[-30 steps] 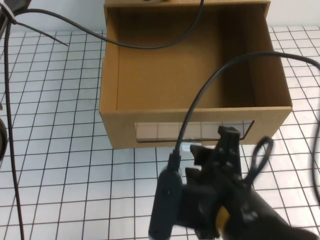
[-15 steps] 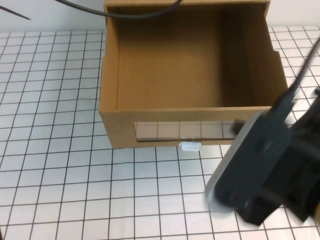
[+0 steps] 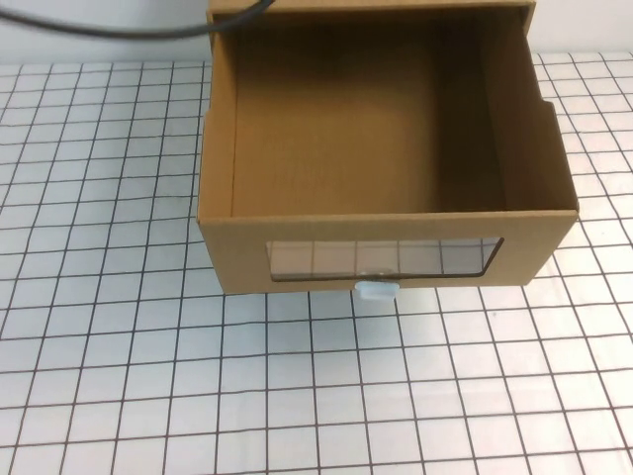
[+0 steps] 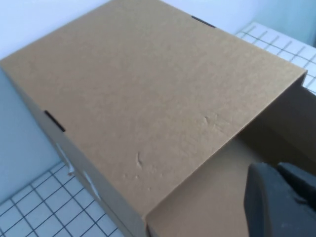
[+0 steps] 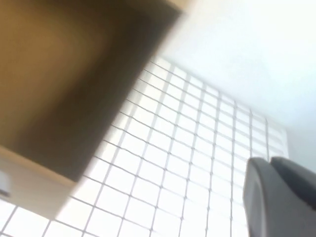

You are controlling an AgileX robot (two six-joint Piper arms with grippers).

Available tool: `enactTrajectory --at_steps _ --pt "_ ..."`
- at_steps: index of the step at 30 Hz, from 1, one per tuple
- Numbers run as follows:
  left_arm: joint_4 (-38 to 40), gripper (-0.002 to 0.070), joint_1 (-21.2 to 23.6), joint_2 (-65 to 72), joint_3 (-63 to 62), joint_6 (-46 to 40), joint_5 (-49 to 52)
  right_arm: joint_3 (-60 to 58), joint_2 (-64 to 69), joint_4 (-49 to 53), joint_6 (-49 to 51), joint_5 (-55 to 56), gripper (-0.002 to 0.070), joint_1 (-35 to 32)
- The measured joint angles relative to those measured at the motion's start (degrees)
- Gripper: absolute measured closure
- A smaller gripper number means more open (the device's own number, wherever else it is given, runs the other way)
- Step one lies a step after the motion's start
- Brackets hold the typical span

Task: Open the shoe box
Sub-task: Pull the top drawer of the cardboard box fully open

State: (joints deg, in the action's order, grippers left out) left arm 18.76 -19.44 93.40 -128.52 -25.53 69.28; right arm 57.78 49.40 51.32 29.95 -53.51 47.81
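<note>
Shoe box [image 3: 386, 237] stands slid open. Your right gripper [image 5: 279, 197], clenched and seemingly empty, hangs beside it; left gripper [image 4: 276, 195] hovers over its top. Next: park both.

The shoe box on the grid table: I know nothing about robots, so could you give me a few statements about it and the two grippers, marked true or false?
1. The shoe box stands pulled open, and the inside that shows holds nothing. True.
2. Its front has a window with a small white tab just below. True.
3. The right gripper is clamped on the white tab. False: it is shut on nothing, over the grid table beside the box, out of the high view.
4. The left gripper rests on the floor inside the box. False: it hangs above the box's cover, also out of the high view.
</note>
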Motion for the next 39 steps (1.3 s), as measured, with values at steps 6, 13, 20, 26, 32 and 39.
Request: enactTrajectory --at_steps 6,13,20,26,32,39 --pt "-0.7 0.0678 0.0 -16.5 27.5 -1.5 -17.6 -3.7 -6.9 -8.8 -2.4 3.1 0.0689 -9.9" --pt "-0.4 0.0678 0.0 -38.0 66.0 -4.2 -45.6 -13.1 -14.6 -16.6 -2.5 11.7 0.0689 -10.9" --pt "-0.1 0.0678 0.0 -59.0 95.5 -4.4 -63.8 -21.9 -19.9 -20.9 -2.3 18.4 0.0689 -10.9" --pt "0.1 0.0678 0.0 -74.6 111.7 -2.0 -67.0 -25.8 -21.3 -22.3 -1.1 21.8 0.0690 -11.0" --pt "1.0 0.0678 0.0 -84.2 124.1 1.0 -69.3 -28.2 -21.3 -23.1 -1.1 25.0 0.0690 -11.1" --pt "2.6 0.0678 0.0 -85.9 130.0 2.4 -68.2 -29.3 -21.3 -24.2 -1.1 27.9 0.0689 -11.1"
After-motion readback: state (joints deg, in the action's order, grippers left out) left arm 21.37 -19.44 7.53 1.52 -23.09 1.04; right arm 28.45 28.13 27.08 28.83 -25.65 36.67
